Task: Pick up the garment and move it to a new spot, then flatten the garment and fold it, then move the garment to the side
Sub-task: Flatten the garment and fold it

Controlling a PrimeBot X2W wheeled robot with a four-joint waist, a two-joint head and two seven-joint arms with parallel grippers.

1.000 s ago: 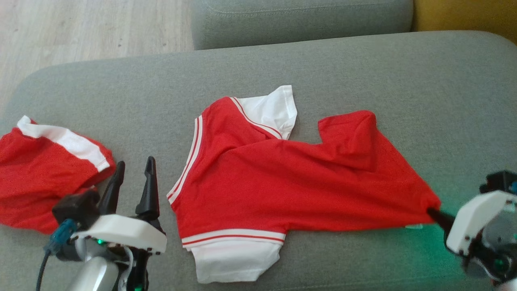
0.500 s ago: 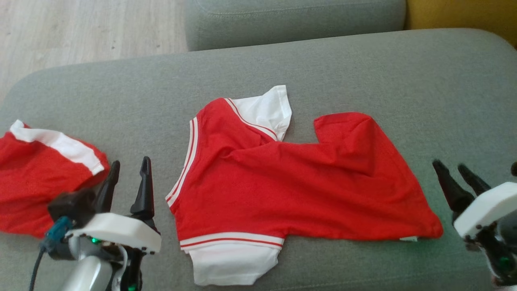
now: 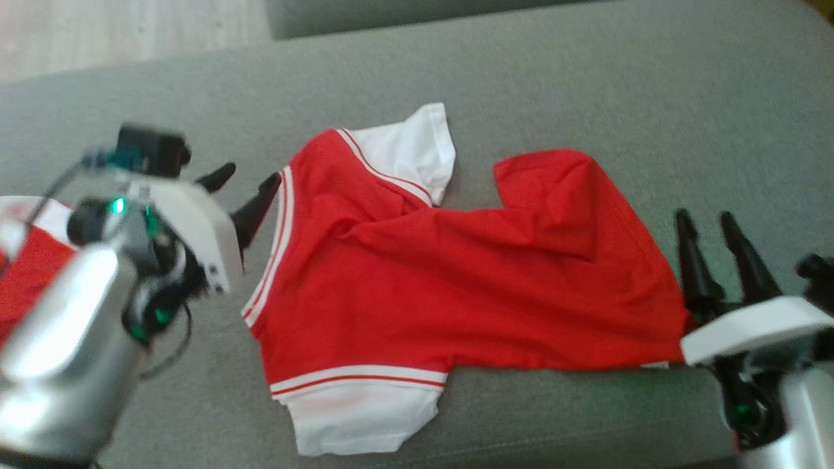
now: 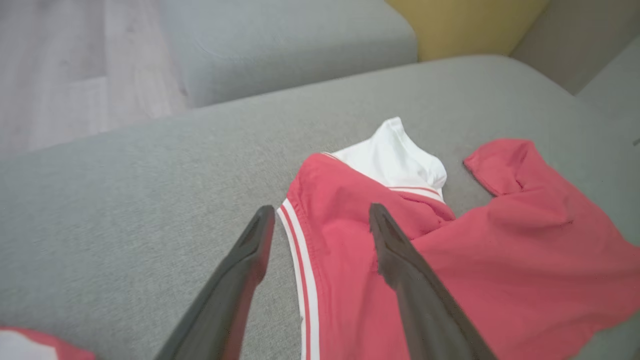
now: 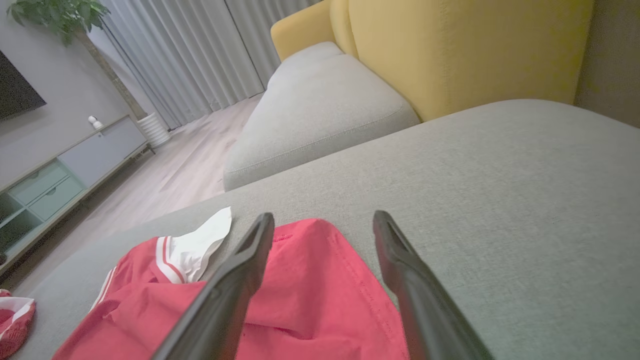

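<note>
Red shirt [image 3: 456, 286] is lying spread but rumpled around the middle of the grey sofa cushion [image 3: 586, 85]. It's a thin, soft knit, with creases running across the body and a flap folding over at its 1 o'clock. One white sleeve [image 3: 410, 146] is sticking out at 12 o'clock and another [image 3: 365, 417] at 6 o'clock, both edged with red-and-white stripes. Left gripper [image 3: 247, 179] is hovering at the shirt's 9 o'clock, fingers spread wide on either side of the striped edge [image 4: 302, 270], gripping nothing. Right gripper [image 3: 704, 221] is sitting at 3 o'clock by the shirt's corner, fingers parted and empty. Second red garment [image 3: 26, 273] is bunching up at far 9 o'clock. The cushion is looking coarse and woven.
</note>
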